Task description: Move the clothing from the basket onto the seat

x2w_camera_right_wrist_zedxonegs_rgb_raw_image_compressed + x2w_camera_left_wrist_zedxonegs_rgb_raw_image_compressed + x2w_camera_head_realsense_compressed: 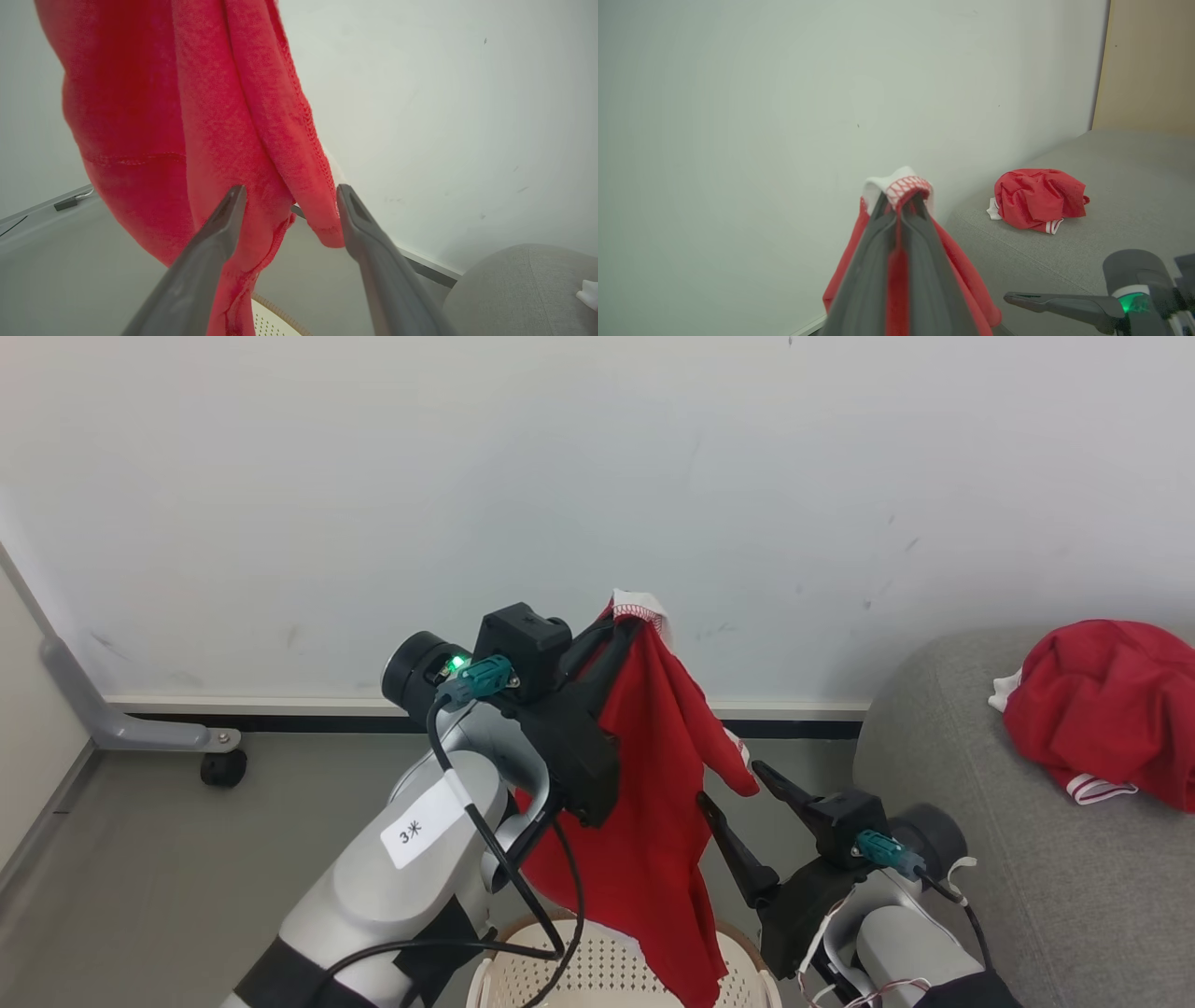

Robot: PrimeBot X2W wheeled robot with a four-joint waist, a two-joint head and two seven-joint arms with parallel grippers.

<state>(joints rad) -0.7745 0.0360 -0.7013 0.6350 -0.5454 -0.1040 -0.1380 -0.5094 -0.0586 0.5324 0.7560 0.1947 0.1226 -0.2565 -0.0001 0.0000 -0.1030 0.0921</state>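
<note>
Basket (607, 961) at bottom, perforated floor partly visible, the rest hidden behind arm and cloth. Right gripper (730, 784) released, fingers spread, a fold of cloth between them in the right wrist view; contact unclear. Left gripper (624, 627) raised, clenched on white-trimmed edge of red garment (653, 784). Garment hangs long axis vertical, trim up, hem down over basket; can't tell if it touches. Sofa (980, 821) to the right, second garment (1106, 705) crumpled on it. White wall (560, 476) behind.
</note>
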